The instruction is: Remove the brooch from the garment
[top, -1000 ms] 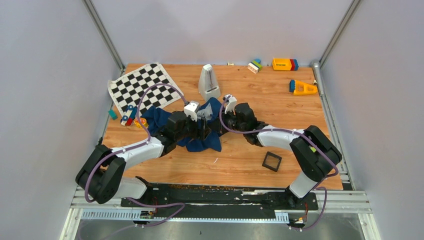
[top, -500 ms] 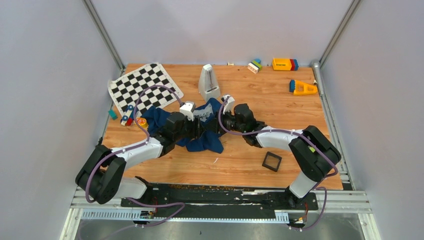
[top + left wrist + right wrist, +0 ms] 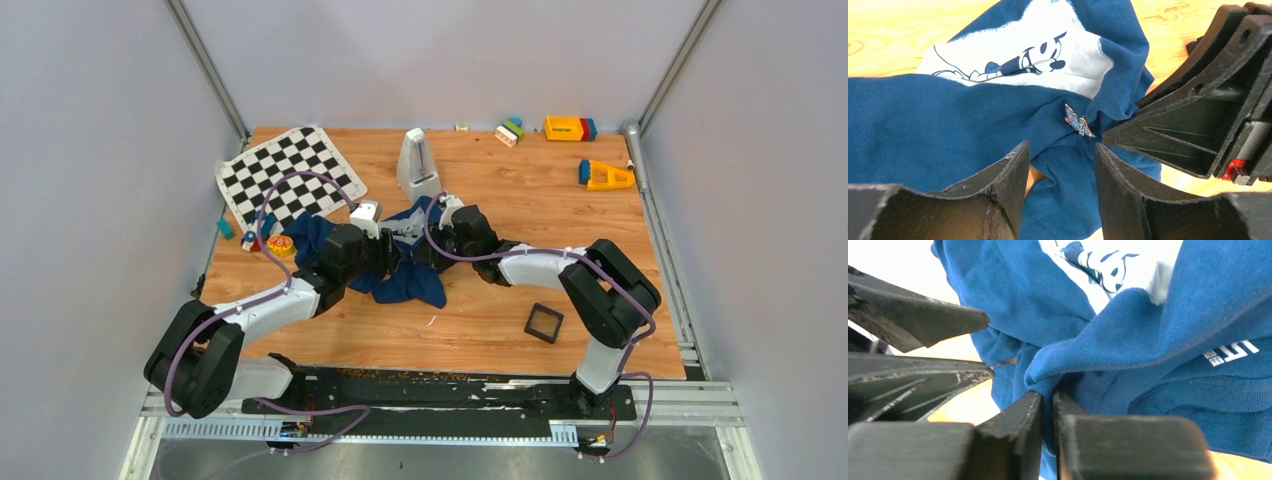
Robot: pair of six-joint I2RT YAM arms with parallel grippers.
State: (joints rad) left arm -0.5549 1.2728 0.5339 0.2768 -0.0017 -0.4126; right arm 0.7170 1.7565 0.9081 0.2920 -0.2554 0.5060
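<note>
Brooch (image 3: 1078, 121): small glittery piece lying on garment (image 3: 923, 125), on dark fold at 5 o'clock of Mickey print (image 3: 1023, 55). Left gripper (image 3: 1060, 172): fingers apart, nothing between, brooch just beyond gap at 12 o'clock. Right gripper (image 3: 1047, 402): clamped on garment fold, at 3 o'clock of brooch in left wrist view. Black square frame (image 3: 544, 322): well apart from garment at 4 o'clock on table (image 3: 560, 220).

The brooch (image 3: 1078, 121) is plain to see in the left wrist view, though its shape is unclear. From above it is too small to find, and both arms cover the middle of the shirt (image 3: 415, 285). In the right wrist view a fold hides it and drapes over the right hand's (image 3: 1047, 402) fingertips. Both wrist views crop the shirt.
</note>
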